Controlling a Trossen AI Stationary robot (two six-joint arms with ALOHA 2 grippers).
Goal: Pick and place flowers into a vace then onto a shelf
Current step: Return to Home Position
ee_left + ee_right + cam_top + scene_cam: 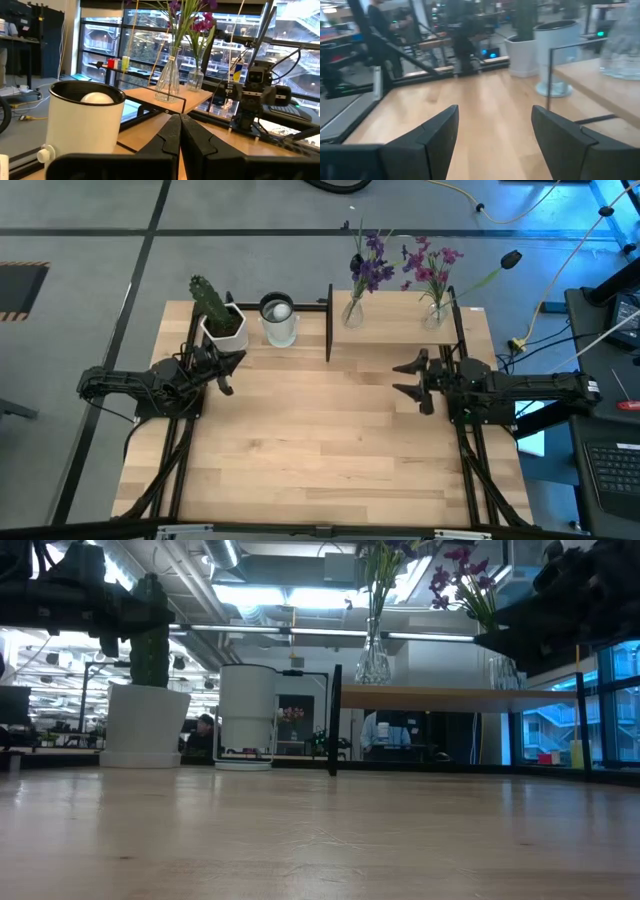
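Left claw (180,119); beyond, flowers (204,23) in vases (167,81)

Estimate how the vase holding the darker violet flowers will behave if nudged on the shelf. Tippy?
Probably somewhat top-heavy: the violet flowers stand tall above the vase, though its flared base should help. Clear glass, so likely slick and breakable. It stands near the end of the shelf, so a slide could drop it.
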